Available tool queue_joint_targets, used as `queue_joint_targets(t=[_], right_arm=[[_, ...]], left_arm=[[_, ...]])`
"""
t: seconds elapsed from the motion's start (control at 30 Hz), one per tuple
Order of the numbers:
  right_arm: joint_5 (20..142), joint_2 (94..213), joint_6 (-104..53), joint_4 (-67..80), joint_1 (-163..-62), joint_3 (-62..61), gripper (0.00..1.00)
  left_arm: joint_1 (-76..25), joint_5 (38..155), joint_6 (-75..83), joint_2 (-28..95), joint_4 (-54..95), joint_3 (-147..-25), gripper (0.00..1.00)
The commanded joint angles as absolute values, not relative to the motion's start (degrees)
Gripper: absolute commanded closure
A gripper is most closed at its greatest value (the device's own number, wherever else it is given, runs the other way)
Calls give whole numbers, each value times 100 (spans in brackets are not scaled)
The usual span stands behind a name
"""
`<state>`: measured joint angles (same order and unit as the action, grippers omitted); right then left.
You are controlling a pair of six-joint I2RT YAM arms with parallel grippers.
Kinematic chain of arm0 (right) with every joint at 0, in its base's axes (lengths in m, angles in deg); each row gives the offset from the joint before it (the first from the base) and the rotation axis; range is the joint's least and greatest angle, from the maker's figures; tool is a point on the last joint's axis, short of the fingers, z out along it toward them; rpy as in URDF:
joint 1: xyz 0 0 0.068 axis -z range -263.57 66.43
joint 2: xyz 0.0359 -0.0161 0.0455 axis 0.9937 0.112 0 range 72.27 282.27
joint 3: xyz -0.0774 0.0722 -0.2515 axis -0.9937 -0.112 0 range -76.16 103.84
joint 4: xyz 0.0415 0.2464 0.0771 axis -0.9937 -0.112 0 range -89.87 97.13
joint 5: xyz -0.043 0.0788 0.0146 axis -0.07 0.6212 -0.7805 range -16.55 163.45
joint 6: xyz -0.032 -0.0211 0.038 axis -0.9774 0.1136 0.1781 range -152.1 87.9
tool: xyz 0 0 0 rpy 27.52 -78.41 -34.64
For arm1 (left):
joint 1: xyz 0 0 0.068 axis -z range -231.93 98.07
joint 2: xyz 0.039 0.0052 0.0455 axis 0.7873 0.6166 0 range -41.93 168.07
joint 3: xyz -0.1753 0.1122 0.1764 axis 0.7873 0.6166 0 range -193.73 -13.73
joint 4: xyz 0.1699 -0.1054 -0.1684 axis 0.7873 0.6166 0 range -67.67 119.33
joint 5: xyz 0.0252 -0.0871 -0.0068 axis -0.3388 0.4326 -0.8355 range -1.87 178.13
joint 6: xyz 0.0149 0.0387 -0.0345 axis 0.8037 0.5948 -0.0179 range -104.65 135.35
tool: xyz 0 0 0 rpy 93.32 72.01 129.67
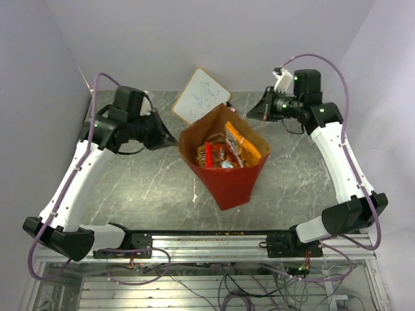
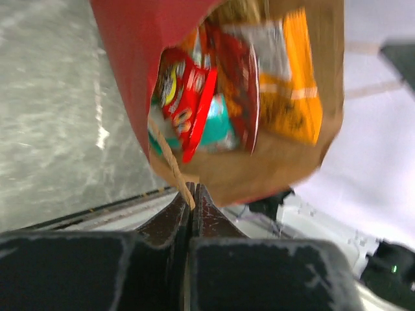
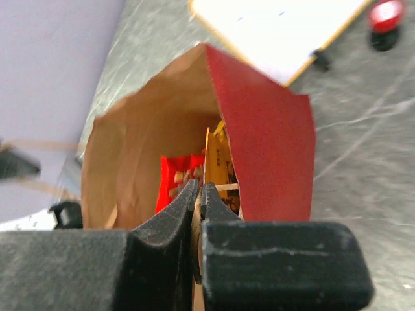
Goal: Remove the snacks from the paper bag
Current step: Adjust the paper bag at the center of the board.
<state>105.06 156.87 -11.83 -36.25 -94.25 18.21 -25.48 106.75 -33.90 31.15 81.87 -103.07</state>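
Paper bag [image 1: 224, 178] sits between left hand [image 2: 192, 197], right hand [image 3: 198, 193].

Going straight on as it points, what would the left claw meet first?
Probably the tall red paper bag: the left claw, shut on its thin tan handle, points at the brown rim, crinkly snack packets beyond.

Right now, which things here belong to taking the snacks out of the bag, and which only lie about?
For the job:
- bag
- snacks, inside it
- left claw, shut on a handle
- right claw, shut, it seems on the other handle

Lying about:
- whiteboard
- small red-black thing
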Motion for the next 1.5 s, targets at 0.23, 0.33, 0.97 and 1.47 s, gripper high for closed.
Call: queue_joint_targets(t=[0.23,0.33,0.97,1.47], right_arm=[[10721,15641,512,-1953,-11965,1429,100],[10666,15941,475,-2009,-12472,1695,100],[8447,15614,411,-2954,-12733,625,87],[9268,15833,336,-3476,-11492,1610,0]], left_arm=[[-4871,9919,-1411,3822,10517,-12728,93],[-5275,9632,-1045,4148,10818,-13465,93],[-5728,12494,-1586,3452,8178,-11366,93],[-5729,12758,-2432,3107,7400,-10600,93]])
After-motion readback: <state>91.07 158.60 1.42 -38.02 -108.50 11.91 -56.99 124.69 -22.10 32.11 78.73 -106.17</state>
